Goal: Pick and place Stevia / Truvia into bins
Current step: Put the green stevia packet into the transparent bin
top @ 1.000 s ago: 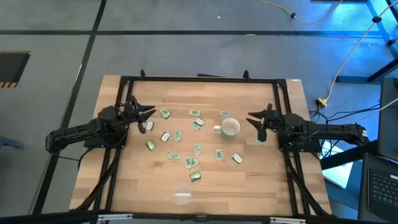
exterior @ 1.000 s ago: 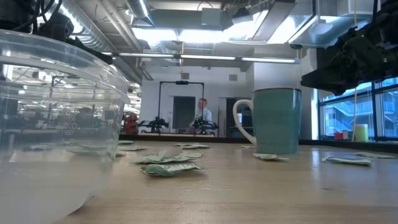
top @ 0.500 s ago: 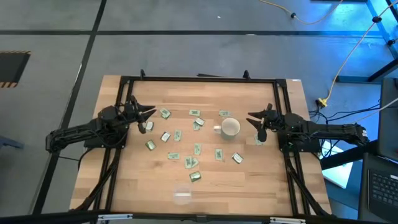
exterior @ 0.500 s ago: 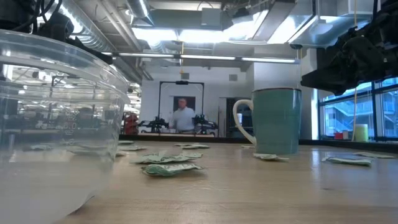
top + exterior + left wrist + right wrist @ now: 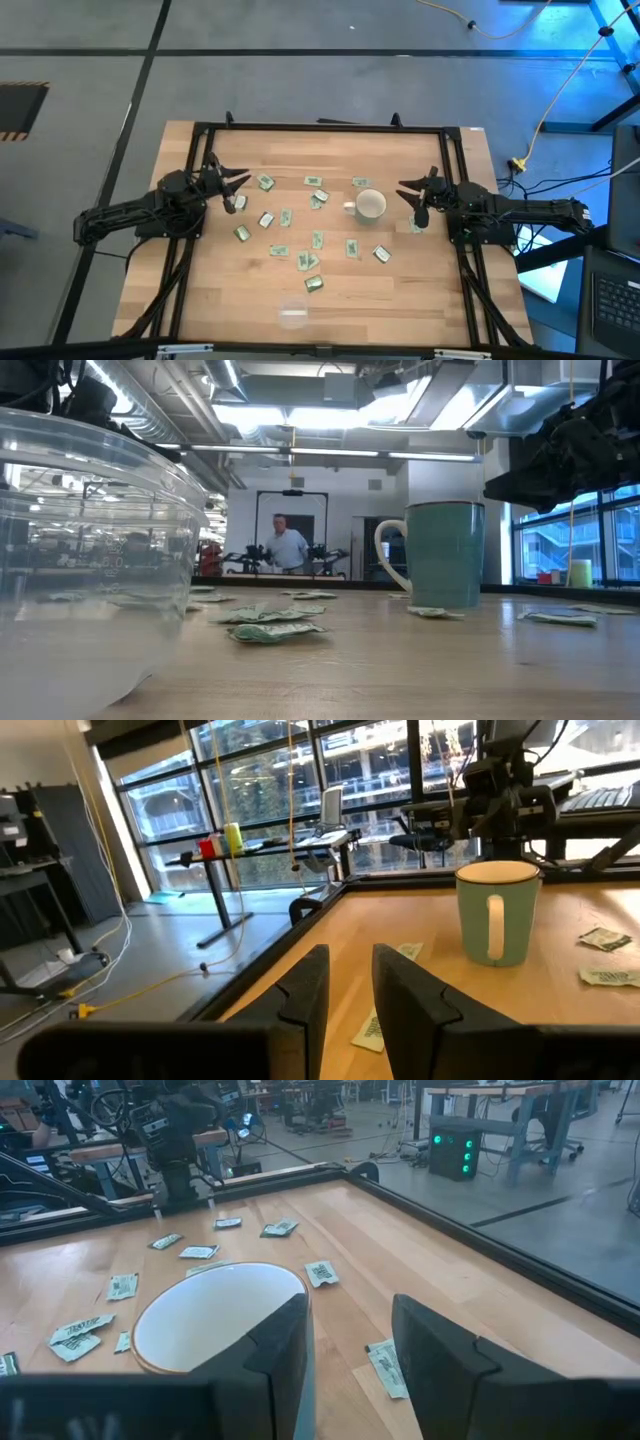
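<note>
Several green-and-white Stevia sachets [image 5: 317, 239] lie flat and scattered over the middle of the wooden table; they also show in the low view [image 5: 265, 630]. The clear round dish [image 5: 293, 315] stands near the table's near edge and fills the left of the low view [image 5: 80, 560]. A teal mug [image 5: 371, 205] stands upright right of centre. My left gripper [image 5: 240, 190] hovers open and empty at the left, beside the leftmost sachets [image 5: 370, 1030]. My right gripper [image 5: 408, 200] hovers open and empty just right of the mug [image 5: 200, 1320], not touching it.
A black frame [image 5: 320, 127] runs round the table's edges. One sachet [image 5: 415, 228] lies under the right gripper. Bare wood lies along the near edge on both sides of the dish. A person [image 5: 285, 548] stands far off in the room behind the table.
My left gripper has turned slightly; my right arm and all the things on the table have kept still. The person far behind the table has moved about.
</note>
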Controlling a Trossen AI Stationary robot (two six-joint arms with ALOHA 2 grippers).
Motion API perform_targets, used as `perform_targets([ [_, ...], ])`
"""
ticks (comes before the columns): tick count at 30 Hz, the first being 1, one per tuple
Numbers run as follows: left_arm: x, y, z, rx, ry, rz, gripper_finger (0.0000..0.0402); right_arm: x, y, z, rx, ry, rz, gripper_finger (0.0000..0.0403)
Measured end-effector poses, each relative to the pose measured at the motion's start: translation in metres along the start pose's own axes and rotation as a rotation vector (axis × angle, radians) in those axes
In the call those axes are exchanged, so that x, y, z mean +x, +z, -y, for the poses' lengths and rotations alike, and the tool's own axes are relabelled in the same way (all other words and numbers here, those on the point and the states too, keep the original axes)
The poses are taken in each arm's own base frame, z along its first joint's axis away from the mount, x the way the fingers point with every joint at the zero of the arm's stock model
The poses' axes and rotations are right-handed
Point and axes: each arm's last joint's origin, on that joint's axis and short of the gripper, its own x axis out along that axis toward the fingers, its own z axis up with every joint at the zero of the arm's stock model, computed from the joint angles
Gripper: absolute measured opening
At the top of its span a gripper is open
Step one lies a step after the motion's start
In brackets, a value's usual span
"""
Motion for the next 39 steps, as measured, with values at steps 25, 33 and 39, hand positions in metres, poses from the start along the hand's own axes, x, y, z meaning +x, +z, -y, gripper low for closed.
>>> perform_targets([
  [25,0.000,0.000,0.000,-0.001,-0.002,0.001,0.0075,-0.002,0.022,-0.002,-0.085,0.007,0.148,0.0149],
  [33,0.000,0.000,0.000,0.000,-0.002,0.001,0.0075,-0.022,0.133,-0.018,-0.285,0.205,0.403,0.0149],
  [39,0.000,0.000,0.000,0.000,-0.001,0.001,0.0075,0.030,0.180,-0.053,-0.446,0.317,0.129,0.0149],
])
